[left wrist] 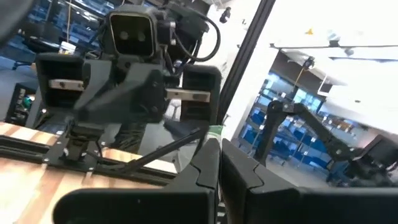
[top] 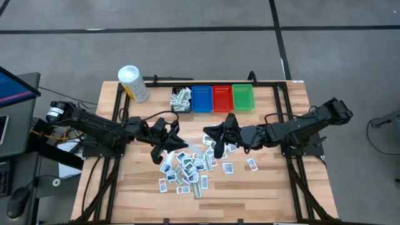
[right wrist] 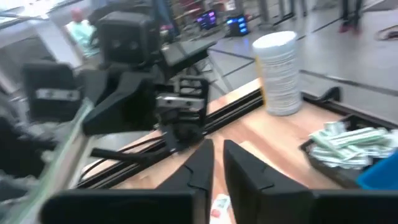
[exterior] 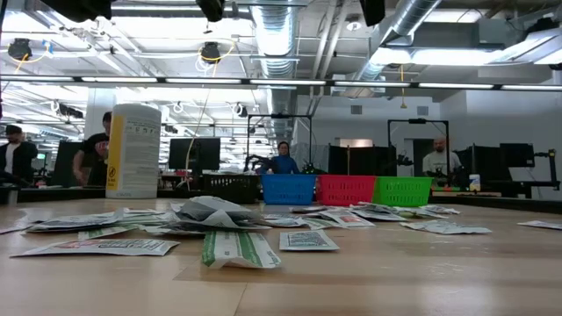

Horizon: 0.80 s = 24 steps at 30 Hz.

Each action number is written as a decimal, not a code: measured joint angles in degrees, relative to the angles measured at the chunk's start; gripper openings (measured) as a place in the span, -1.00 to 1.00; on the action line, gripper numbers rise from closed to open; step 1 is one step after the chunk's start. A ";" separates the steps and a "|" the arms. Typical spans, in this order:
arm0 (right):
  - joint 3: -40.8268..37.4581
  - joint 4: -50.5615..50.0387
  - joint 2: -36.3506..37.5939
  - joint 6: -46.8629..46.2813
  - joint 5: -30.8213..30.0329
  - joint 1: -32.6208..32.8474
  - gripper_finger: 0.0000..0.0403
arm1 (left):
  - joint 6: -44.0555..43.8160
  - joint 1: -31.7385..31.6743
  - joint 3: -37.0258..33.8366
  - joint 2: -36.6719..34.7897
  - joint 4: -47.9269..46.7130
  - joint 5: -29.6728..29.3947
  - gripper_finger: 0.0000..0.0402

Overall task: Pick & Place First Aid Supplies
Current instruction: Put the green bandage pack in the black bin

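Hovering mid-worktop, our left gripper pinches a packet (right wrist: 219,207) lifted from the pile (top: 187,169), presumably for binning. Our right gripper moves nearby, almost shut and empty.

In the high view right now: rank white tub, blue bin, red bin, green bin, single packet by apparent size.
1. White tub, slightly the largest, though it stands taller and nearer the overhead camera, so unsure.
2. Blue bin, red bin and green bin look alike; no ranking.
3. Single packet, by far the smallest.
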<state>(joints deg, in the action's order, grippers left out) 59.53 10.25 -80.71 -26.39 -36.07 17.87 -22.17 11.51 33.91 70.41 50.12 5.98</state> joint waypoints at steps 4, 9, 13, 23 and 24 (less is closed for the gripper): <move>0.00 -2.22 0.33 -0.01 -3.64 0.00 -0.97 | 3.76 -0.60 -0.02 -1.02 -5.33 -3.49 -0.97; 0.04 -11.03 1.86 -0.09 -6.25 0.15 -0.97 | 16.05 -1.67 -0.07 -7.05 -20.20 -24.32 -0.97; 0.02 -17.88 2.05 -2.61 -6.07 -0.17 -0.99 | 33.76 -3.00 -0.07 -10.09 -25.19 -47.16 -0.97; 0.00 -28.00 1.59 -3.51 -5.79 -5.17 -0.99 | 44.04 -22.98 -0.05 -1.04 -25.17 -47.75 -0.97; -0.01 -28.52 1.56 -3.33 -5.77 -6.02 -0.99 | 43.96 -25.14 -0.04 0.63 -25.21 -46.98 -0.97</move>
<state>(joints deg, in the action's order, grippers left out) 59.51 -18.27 -79.15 -29.72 -41.85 11.85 21.79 -13.64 33.87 71.04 24.91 -41.00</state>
